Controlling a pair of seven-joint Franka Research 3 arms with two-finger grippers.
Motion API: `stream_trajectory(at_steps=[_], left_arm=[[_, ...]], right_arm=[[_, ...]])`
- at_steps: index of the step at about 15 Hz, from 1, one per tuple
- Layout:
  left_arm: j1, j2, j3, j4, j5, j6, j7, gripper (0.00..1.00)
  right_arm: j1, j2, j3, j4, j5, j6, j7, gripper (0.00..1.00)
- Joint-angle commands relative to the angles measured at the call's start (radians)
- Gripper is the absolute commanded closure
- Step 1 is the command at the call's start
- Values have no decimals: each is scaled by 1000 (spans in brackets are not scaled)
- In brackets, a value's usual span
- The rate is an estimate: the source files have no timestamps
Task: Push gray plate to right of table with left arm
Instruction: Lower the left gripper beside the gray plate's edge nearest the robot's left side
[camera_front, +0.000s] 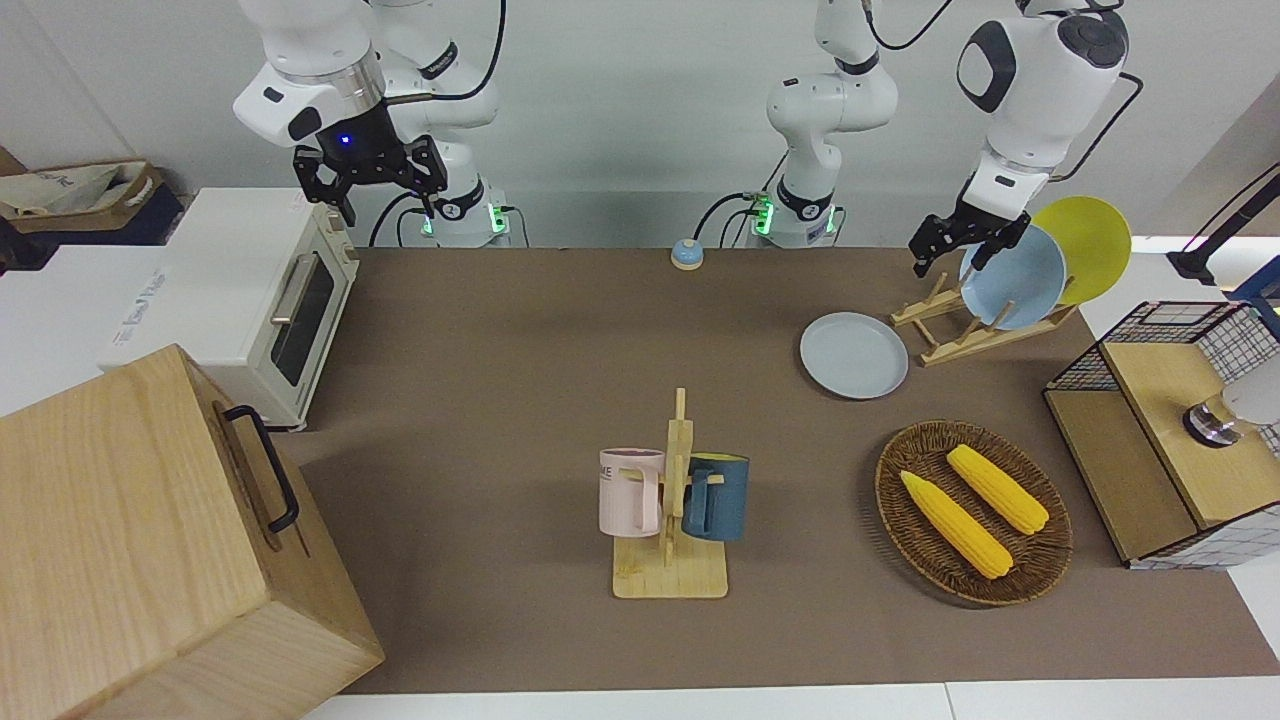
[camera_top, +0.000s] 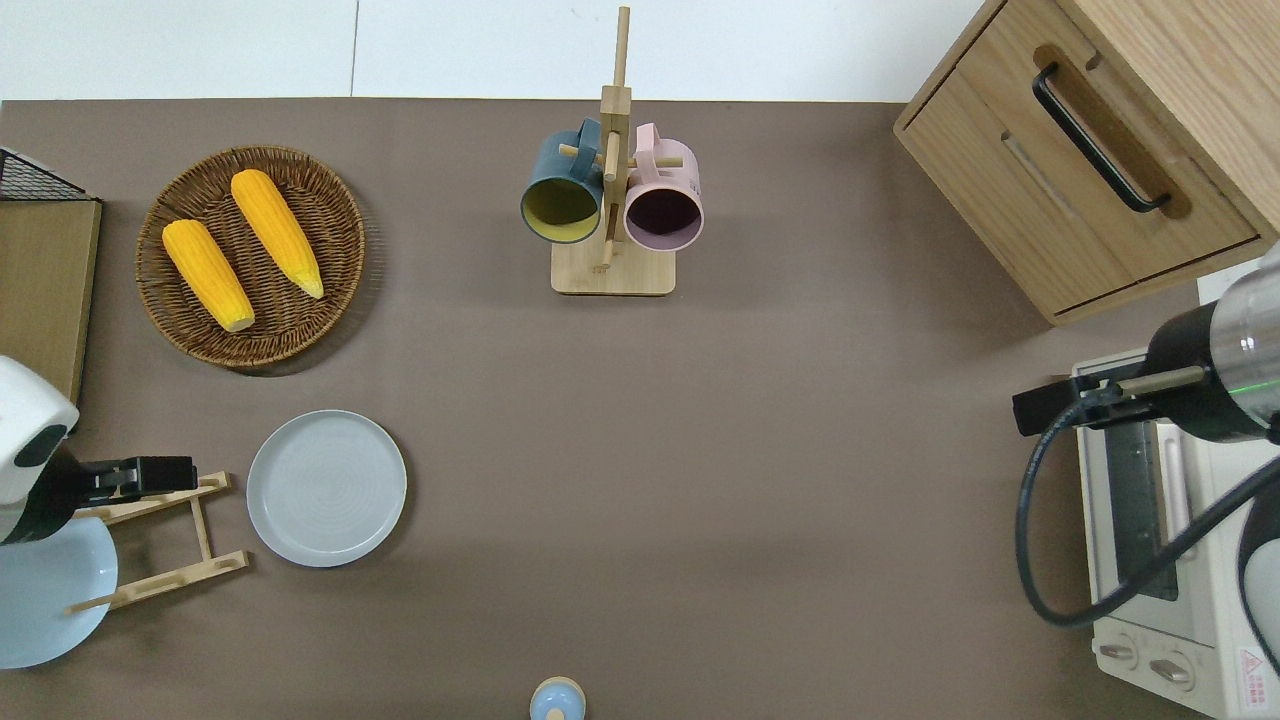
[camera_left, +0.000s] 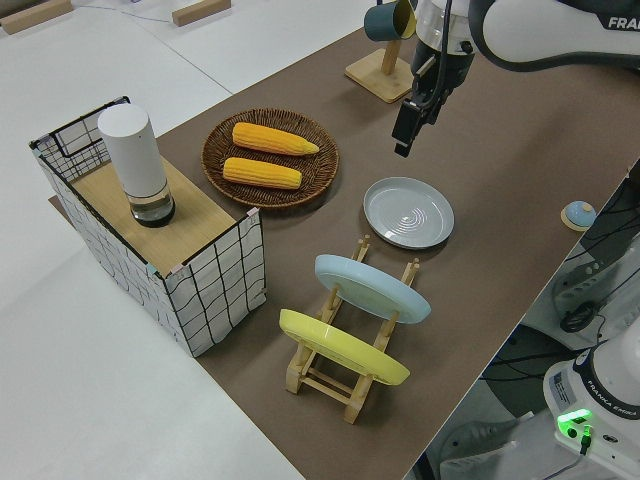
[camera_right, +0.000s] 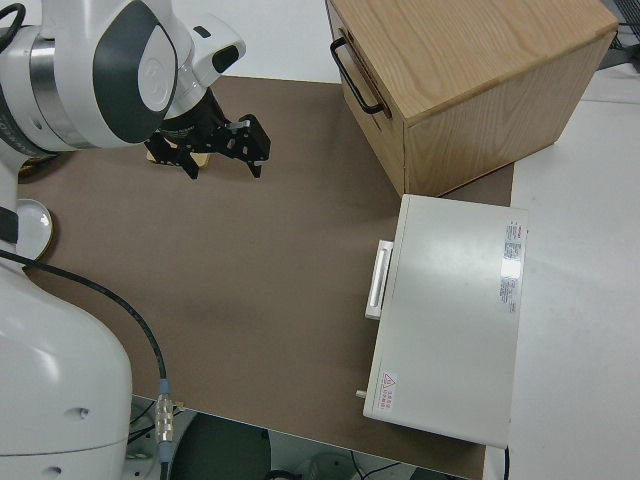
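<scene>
Nothing's really happened yet, I'd say: the left arm's black two-finger gripper (camera_top: 160, 473) hangs over the slatted wooden plate rack (camera_top: 165, 540), fingers spread wide as far as I can see, touching nothing; the round, shallow pale gray-blue plate (camera_top: 327, 488) lies flat on the matte brown bench (camera_top: 760, 450) just beside that rack, at the left arm's end, so the whole push is left; farther out, the round woven wicker basket (camera_top: 300, 330) holds two corn cobs; right arm's parked, its gripper spread.
</scene>
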Motion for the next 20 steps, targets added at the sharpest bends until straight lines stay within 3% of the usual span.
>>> stream_trajectory(at_steps=[1, 9, 14, 20], left_arm=[[23, -97, 45, -219, -2, 170, 74, 2], [40, -75, 43, -417, -2, 430, 58, 5], [23, 41, 32, -422, -2, 526, 8, 5], [14, 118, 31, -453, -2, 646, 3, 9]], right_arm=[[-20, -3, 15, 9, 6, -16, 13, 17], [-20, -3, 15, 9, 6, -16, 13, 17], [-20, -3, 15, 9, 6, -16, 13, 17], [-20, -3, 15, 9, 4, -16, 13, 17]])
